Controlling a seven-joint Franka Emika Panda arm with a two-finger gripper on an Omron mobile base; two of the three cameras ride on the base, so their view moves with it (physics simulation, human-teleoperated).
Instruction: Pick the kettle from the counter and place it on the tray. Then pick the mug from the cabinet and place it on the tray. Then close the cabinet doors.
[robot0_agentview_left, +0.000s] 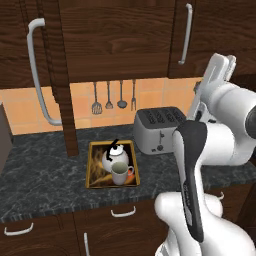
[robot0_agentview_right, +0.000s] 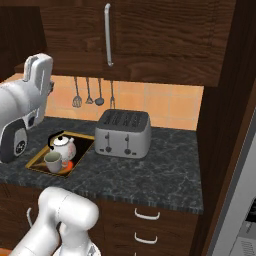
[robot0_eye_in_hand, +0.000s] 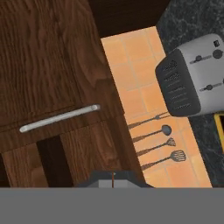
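The white kettle with its black handle stands on the gold-rimmed tray on the dark marble counter. The off-white mug stands on the tray too, just in front of the kettle. My gripper is raised high at the upper right, near the wall cabinet, and its fingers cannot be made out. One cabinet door stands swung out at the left, with its curved handle. Another door faces the hand camera, with a bar handle.
A grey toaster stands right of the tray. Several utensils hang on the orange tiled wall. Lower drawers with silver handles run under the counter. A tall dark panel closes the counter's right end.
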